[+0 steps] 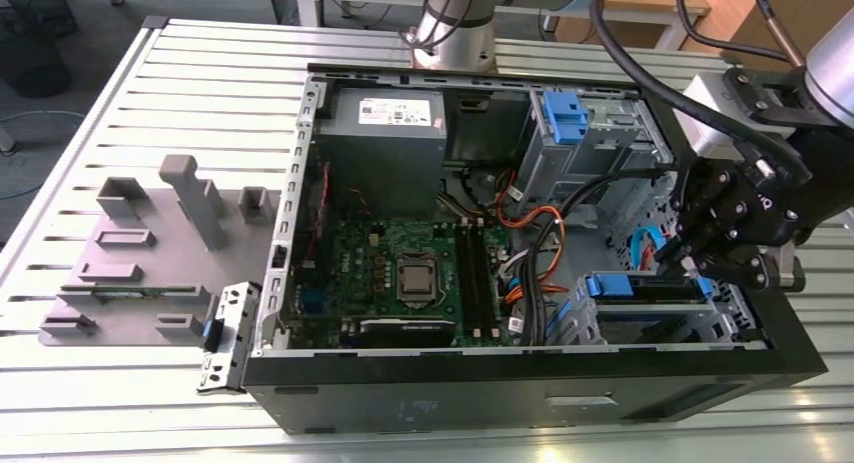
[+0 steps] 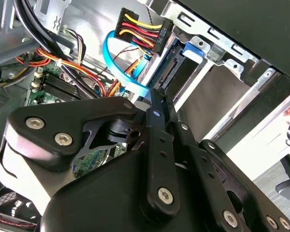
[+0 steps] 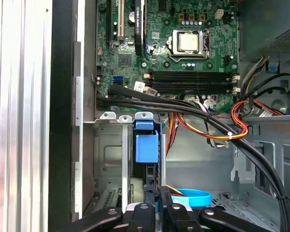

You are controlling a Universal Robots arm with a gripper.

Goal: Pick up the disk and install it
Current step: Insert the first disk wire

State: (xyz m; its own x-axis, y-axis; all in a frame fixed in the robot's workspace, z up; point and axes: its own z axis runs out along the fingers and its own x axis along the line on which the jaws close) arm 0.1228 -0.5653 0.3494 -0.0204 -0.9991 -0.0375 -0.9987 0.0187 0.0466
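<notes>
Gripper [image 1: 694,266], black and multi-jointed, is closed on the blue-bracketed silver hard disk [image 3: 146,150], which stands on edge in the metal drive bay [image 3: 111,159] of the open black computer case [image 1: 534,403] on the slatted metal surface [image 1: 200,83].

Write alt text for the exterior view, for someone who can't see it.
A black robot gripper hangs at the drive bay of an open black computer case, by a blue-bracketed disk standing in the bay. The case lies on a slatted metal table, green motherboard exposed.
</notes>
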